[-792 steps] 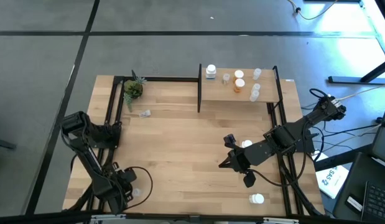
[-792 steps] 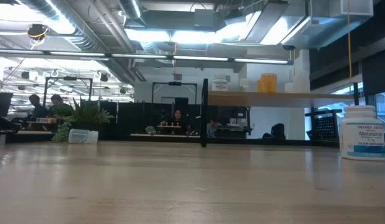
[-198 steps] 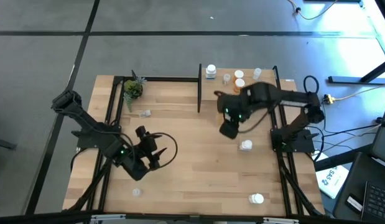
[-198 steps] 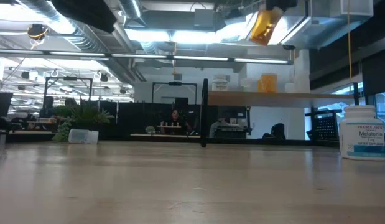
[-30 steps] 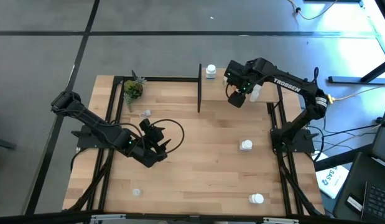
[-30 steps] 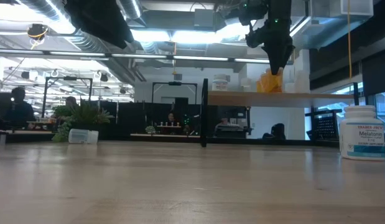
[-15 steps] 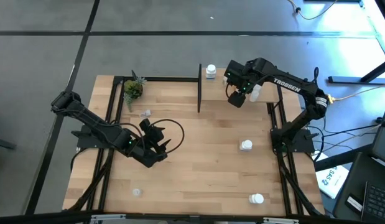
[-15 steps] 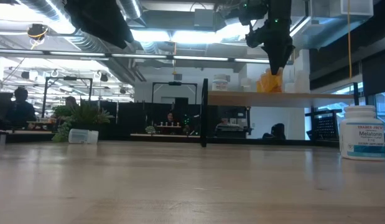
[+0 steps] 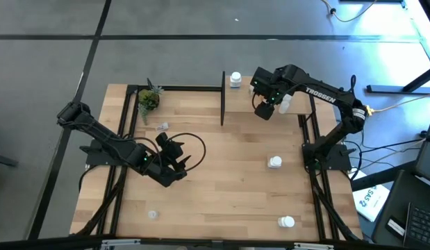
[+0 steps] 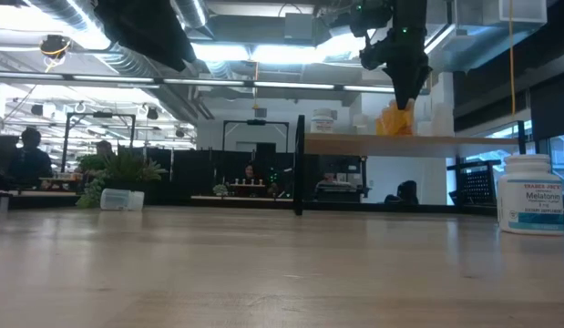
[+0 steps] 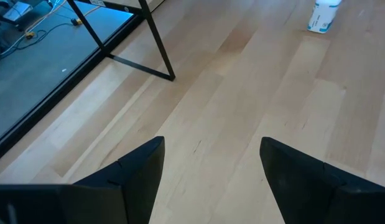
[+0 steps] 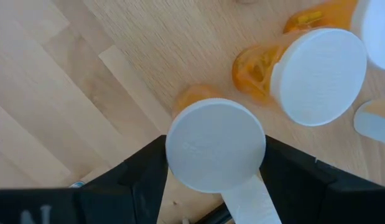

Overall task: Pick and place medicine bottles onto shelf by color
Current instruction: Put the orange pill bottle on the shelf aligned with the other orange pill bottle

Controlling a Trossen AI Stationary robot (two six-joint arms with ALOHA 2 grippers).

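Gripping an orange bottle (image 12: 215,146) over the shelf (image 9: 239,97), the right gripper (image 12: 214,165) pinches its white cap.

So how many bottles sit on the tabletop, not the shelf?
4: a clear bottle by the plant, a second clear bottle lower left, two white bottles at right. Arms may hide more.

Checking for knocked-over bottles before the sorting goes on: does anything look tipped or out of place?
One clear bottle seems to lie on its side on the table near the potted plant, away from the shelf. The orange bottles on the shelf stand upright.
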